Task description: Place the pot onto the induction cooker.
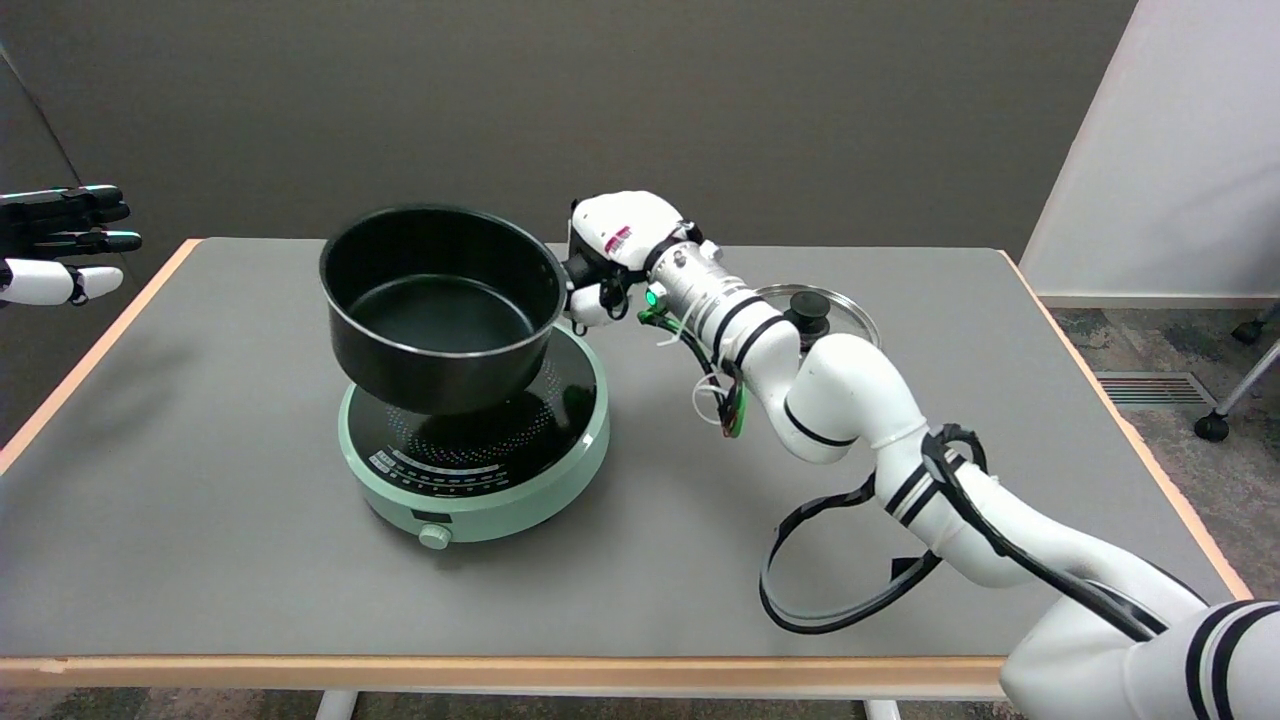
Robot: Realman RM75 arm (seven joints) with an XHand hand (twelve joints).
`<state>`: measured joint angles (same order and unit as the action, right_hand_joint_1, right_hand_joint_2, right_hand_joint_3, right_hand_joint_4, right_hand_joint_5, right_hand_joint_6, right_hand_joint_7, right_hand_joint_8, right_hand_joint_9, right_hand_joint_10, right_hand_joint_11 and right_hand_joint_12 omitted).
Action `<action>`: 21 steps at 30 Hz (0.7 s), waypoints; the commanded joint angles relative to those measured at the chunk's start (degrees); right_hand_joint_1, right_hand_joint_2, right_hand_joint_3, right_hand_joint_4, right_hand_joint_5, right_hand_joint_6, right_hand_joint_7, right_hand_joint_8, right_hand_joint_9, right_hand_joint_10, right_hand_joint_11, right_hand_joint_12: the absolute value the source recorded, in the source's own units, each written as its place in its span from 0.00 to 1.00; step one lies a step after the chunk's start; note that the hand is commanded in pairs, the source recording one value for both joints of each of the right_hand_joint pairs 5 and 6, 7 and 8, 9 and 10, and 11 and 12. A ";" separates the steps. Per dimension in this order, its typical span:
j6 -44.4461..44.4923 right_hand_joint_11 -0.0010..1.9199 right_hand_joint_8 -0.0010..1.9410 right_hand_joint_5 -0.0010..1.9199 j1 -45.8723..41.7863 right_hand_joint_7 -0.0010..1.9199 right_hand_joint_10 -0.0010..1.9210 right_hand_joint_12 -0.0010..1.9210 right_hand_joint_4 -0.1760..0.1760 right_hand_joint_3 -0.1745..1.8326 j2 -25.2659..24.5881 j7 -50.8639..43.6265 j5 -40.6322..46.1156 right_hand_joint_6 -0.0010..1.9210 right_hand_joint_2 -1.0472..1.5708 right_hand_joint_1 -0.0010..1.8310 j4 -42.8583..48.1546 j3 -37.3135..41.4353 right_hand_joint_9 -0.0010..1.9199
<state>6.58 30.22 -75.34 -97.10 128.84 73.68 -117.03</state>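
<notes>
Clearly the carrying step is nearly done: the black pot [440, 305] hangs left of the frame's centre, directly over the mint-green induction cooker [475, 440], held about level with its mouth facing up, and its base looks to be just above the dark glass top or barely touching; which of the two cannot be told from this view. The robot hand [605, 262] is clamped on the pot's right side, where the handle must be, with its white back turned up and its dark fingers wrapped out of sight against the wall. What remains, as I judge it, is to lower the pot until the base sits flat and centred on the ring of the cooker, and only then loosen the hold. The right arm runs from the lower right corner of the frame up across the grey table [200, 520], elbow raised, wrist bent toward the pot, black cables looping beneath it. Behind the forearm, right of centre, a glass lid [820, 312] with a black knob lies on the table. The idle left hand shows at the upper left edge.
</notes>
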 commanded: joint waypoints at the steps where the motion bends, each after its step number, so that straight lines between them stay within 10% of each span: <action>1: 6.96 0.89 0.89 0.89 -1.63 0.89 0.89 0.89 0.25 0.43 -3.24 -3.84 -9.82 0.89 0.84 0.56 -0.04 -2.04 0.89; 21: 12.33 0.89 0.88 0.89 -2.34 0.89 0.89 0.89 0.24 0.43 -5.47 -7.11 -8.39 0.89 0.84 0.56 1.91 -3.95 0.89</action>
<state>14.12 28.73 -79.60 -101.98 120.53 73.33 -119.68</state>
